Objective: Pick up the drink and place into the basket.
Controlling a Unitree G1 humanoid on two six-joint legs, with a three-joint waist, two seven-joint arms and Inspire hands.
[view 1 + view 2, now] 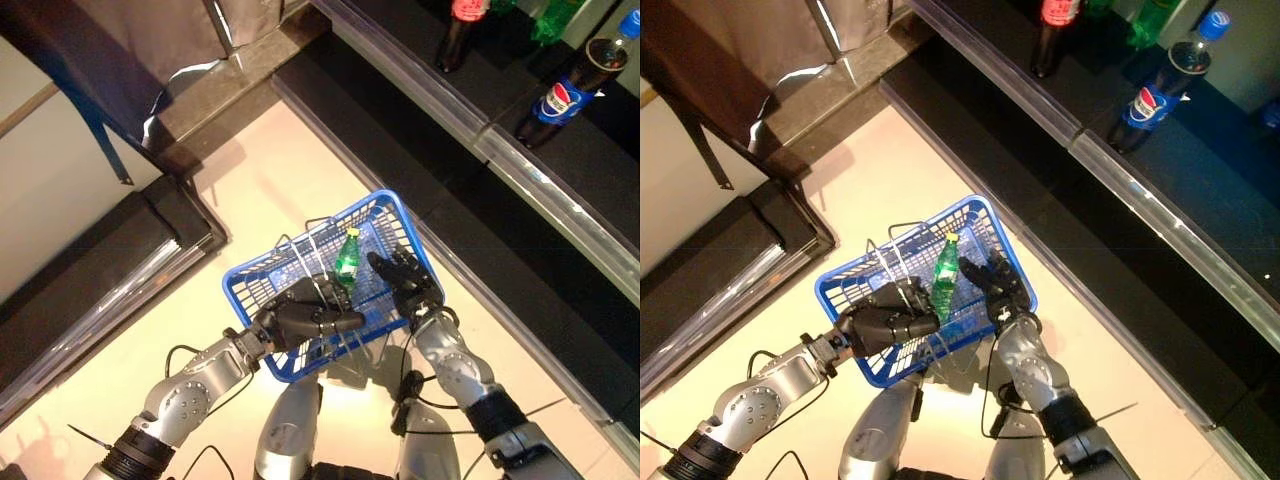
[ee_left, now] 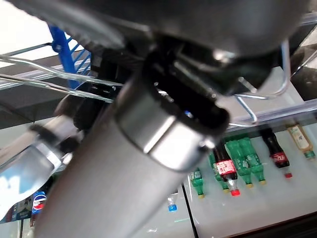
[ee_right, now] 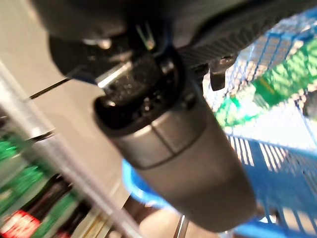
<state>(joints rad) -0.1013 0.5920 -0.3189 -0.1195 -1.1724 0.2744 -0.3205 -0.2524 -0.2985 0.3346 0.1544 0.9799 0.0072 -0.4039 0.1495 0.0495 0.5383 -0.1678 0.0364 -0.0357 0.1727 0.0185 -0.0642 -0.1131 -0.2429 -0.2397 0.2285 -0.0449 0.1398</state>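
The blue basket (image 1: 240, 300) hangs in front of me over the pale floor. My left hand (image 1: 305, 312) is shut on its thin wire handles (image 1: 315, 235). A green drink bottle (image 1: 348, 258) with a yellow cap lies inside the basket, tilted against the mesh. My right hand (image 1: 405, 280) is open inside the basket's right side, just right of the bottle and apart from it. The bottle also shows in the right eye view (image 1: 945, 268) and past the basket mesh in the right wrist view (image 3: 277, 79).
A dark shelf with a metal front rail (image 1: 480, 130) runs along the right. On it stand a blue-labelled cola bottle (image 1: 560, 95), a red-labelled one (image 1: 455, 30) and green bottles (image 1: 555, 15). Another low dark unit (image 1: 100, 280) stands at the left.
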